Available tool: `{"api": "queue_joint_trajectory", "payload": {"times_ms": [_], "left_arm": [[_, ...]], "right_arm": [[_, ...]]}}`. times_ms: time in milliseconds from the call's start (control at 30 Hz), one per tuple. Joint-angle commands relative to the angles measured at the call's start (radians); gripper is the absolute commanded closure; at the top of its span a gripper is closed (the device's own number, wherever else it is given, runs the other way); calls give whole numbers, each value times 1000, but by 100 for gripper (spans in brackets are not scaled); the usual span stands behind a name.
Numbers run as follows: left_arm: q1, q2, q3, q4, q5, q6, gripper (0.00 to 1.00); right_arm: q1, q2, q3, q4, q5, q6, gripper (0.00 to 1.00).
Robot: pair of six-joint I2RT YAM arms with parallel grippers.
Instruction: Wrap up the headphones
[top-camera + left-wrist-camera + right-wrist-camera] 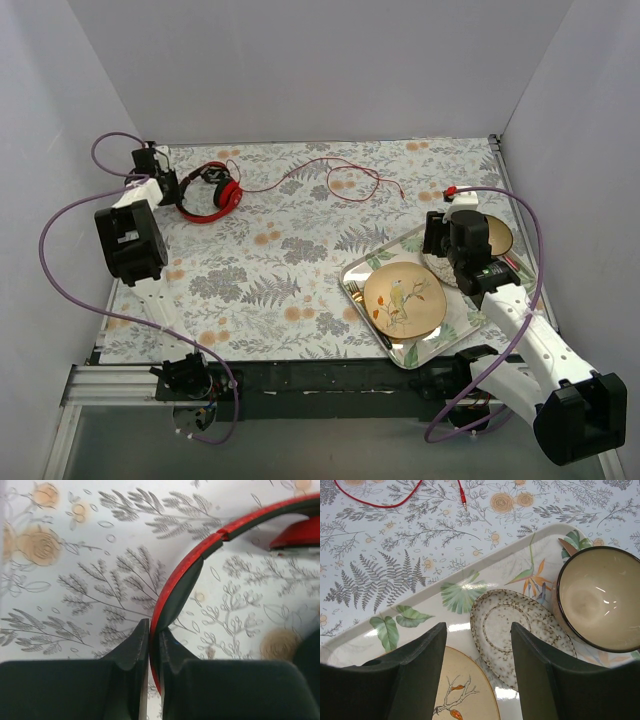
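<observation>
Pinching the headband (180, 580) of the headphones (212, 192), the left gripper (153, 628) is seen with its jaws drawn together, and only the thin red band is left between the two fingers. The grip is taken on the band's padded stretch, away from the earcups. The headphones are laid on the table (280, 270) near its far-left corner. Their thin red cable (380, 506) is trailed loosely along the far edge toward the right, and its plug (463, 501) is left lying free on the surface. The left arm is stretched forward along the table's left edge, with the wrist bent down onto the headphones.

The right gripper (477, 630) is held with its jaws apart and nothing between them. It is hung above a tray (410, 616) near the table's right edge, over a speckled saucer (505, 625), a beige bowl (600, 597) and a painted plate (462, 682). The right arm is extended from the near-right corner, its wrist pointed downward.
</observation>
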Motion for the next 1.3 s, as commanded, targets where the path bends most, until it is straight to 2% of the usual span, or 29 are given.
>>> {"api": "queue_joint_trajectory", "payload": {"times_ms": [0,133,267,367,400,500,600,767,1033,1267], "left_arm": [[-3,-113,-44,-33,138,8,100],[-30,-259,-103,-23,217,20,100],[-165,-429,-208,14,207,95,100],[-260,-548,-279,34,190,132,100],[-300,-578,-293,34,190,135,100],[-384,-667,-304,24,166,155,100],[-472,-733,-318,-7,159,189,100],[-571,-765,-313,-84,141,218,100],[-613,-790,-299,-157,155,218,100],[-612,-793,-299,-181,178,218,100]], "right_arm": [[-1,-14,24,37,-3,-1,38],[4,-32,37,40,-80,-7,39],[65,-52,60,145,-282,-37,36],[183,-14,141,211,-310,-80,24],[250,3,167,227,-309,-121,12],[382,102,312,231,-309,-203,4],[467,217,451,231,-313,-278,2],[511,404,613,208,-232,-324,1],[516,632,771,81,-36,-314,1],[516,728,802,18,-7,-300,4]]}}
